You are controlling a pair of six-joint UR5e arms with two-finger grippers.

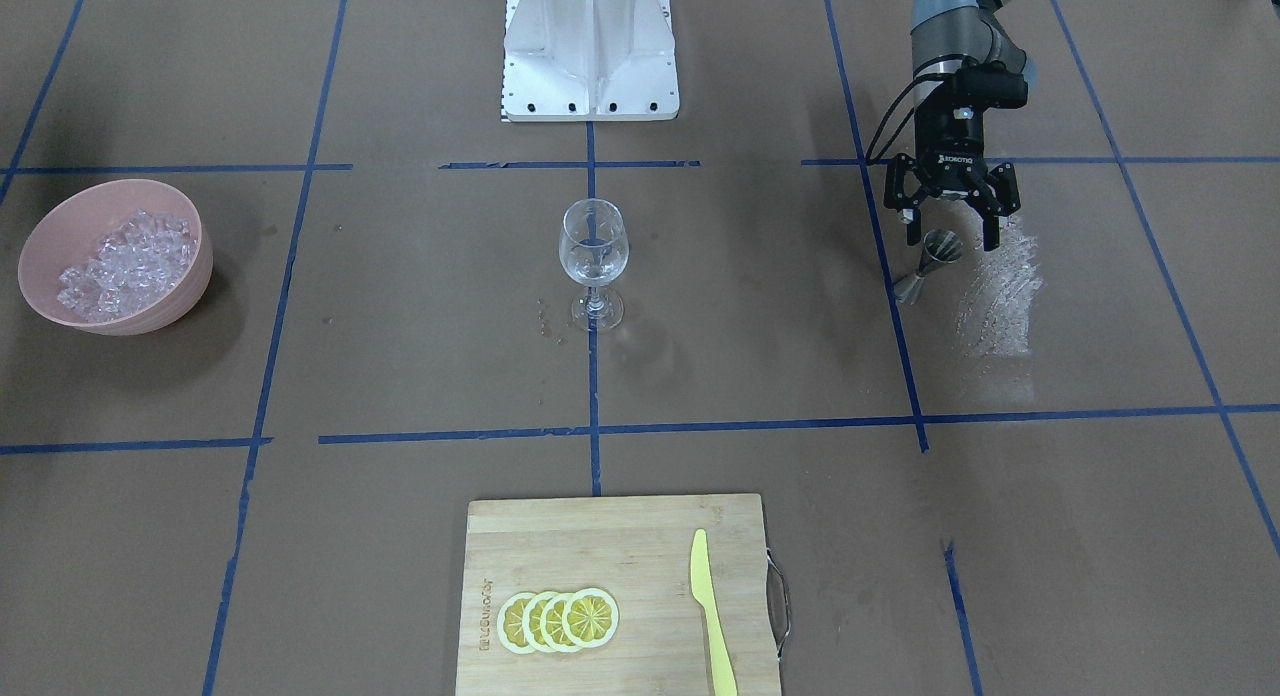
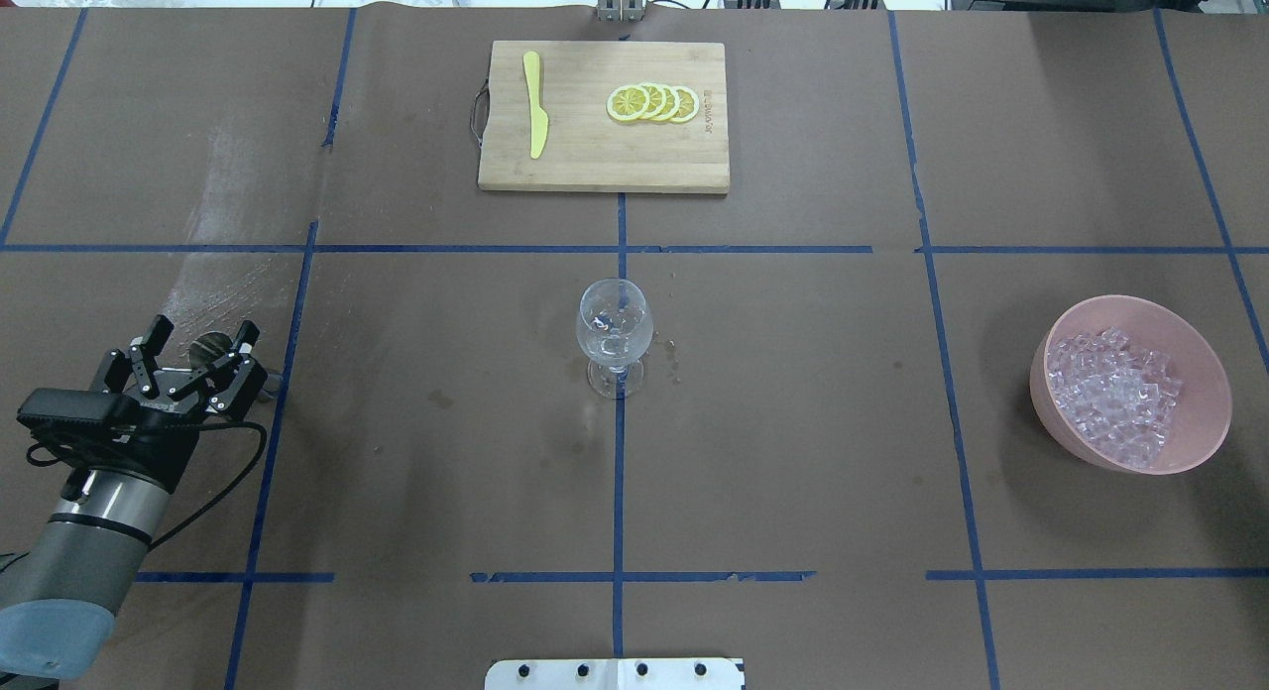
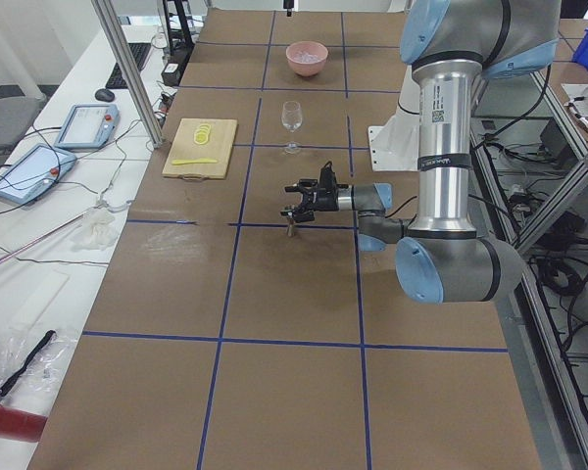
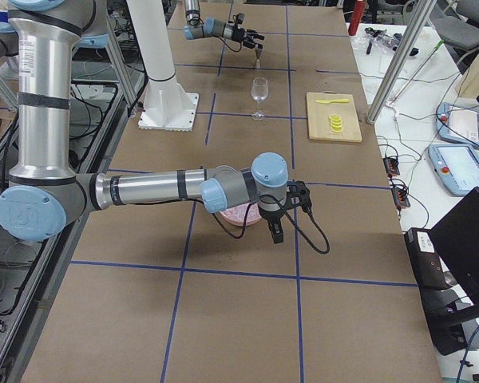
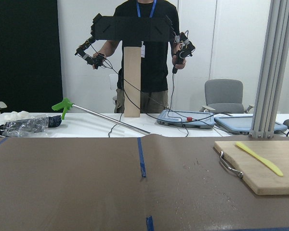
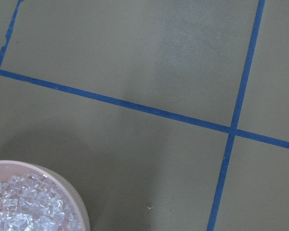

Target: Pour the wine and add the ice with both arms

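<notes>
A clear stemmed wine glass (image 1: 593,261) (image 2: 615,333) stands at the table's middle. The ice (image 1: 125,266) (image 2: 1115,393) (image 6: 24,207) is heaped in a pink bowl (image 1: 192,281) (image 2: 1214,422) on the robot's right. My left gripper (image 1: 951,238) (image 2: 203,331) is open, its fingers above and just beside a small metal jigger (image 1: 930,266) (image 3: 290,227) that stands on the table. My right gripper (image 4: 275,230) shows only in the exterior right and left views, near the bowl; I cannot tell whether it is open or shut.
A wooden cutting board (image 1: 600,536) (image 2: 595,165) lies at the table's far edge, with lemon slices (image 1: 558,619) and a yellow knife (image 1: 710,616) on it. The white pedestal base (image 1: 590,46) stands behind the glass. Blue tape lines cross the brown table.
</notes>
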